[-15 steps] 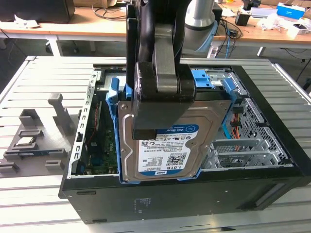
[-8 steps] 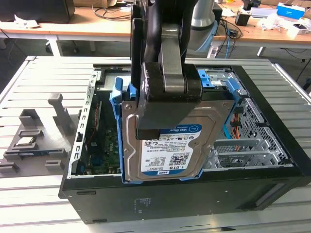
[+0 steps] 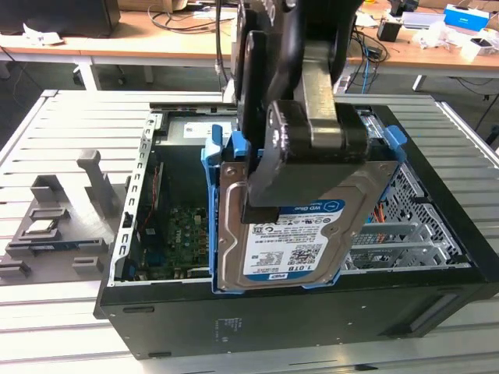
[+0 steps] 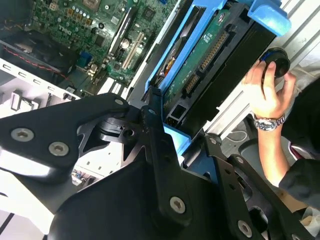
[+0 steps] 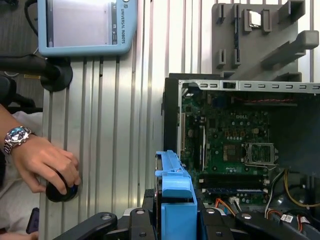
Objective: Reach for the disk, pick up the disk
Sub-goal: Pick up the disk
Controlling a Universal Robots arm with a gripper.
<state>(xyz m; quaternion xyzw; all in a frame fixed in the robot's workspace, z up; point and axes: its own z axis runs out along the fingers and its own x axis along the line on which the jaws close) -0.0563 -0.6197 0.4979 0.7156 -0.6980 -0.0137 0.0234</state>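
Your gripper is closed on the disk, holding it upright above the open computer case, clear of the case floor. Keep the lift straight so its blue rails don't snag. It's silver-grey metal with a white-and-blue label.

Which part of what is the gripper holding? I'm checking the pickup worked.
The gripper holds the disk above the open computer case, clamped at the disk's upper end; its label faces the exterior view.

Black angular gripper linkage plates with silver screw heads, grey-metal wrist block, broad dark fingers, matte finish
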